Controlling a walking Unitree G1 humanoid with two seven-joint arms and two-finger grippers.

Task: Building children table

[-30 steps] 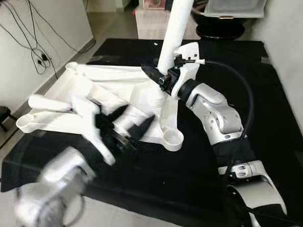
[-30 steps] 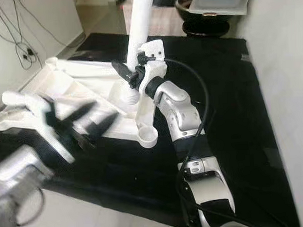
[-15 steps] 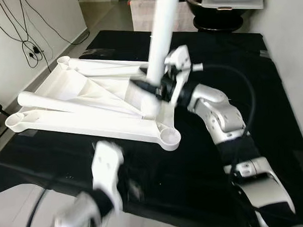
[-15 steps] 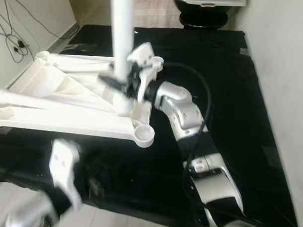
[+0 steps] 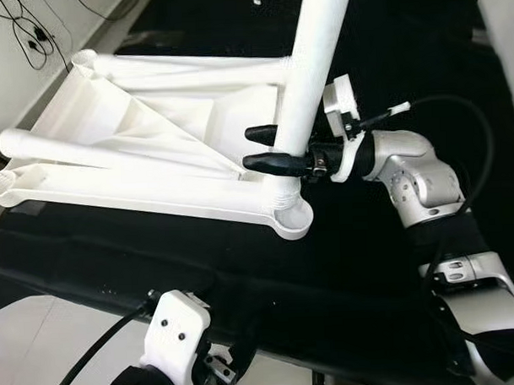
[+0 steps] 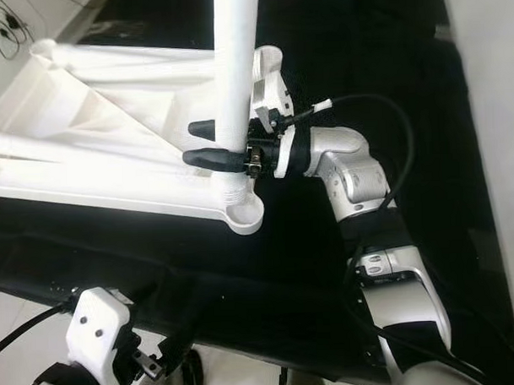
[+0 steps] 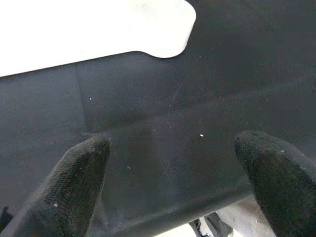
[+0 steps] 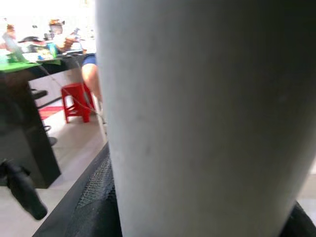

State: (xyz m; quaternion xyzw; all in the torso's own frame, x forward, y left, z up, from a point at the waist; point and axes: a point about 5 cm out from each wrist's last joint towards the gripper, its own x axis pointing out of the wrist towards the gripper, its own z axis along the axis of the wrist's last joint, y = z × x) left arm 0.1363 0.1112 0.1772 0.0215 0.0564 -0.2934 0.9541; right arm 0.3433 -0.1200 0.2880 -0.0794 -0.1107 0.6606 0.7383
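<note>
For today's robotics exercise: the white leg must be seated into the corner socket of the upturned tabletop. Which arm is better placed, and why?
The right. The right gripper already clasps the white leg, upright over the corner socket of the tabletop. The left gripper hangs open, low at the black mat's near edge, holding nothing.

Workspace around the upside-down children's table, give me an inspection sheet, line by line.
Surface: black cloth covering the work table.
Job's things: white table top lying underside up; white table leg held over the corner socket.
Clutter: nothing seen.
Grippers: right gripper clamped on the table leg just above the socket; left gripper open, low at the cloth's near edge.
Cables: black cable looping off the right wrist; wall cables.
Surroundings: pale floor.
</note>
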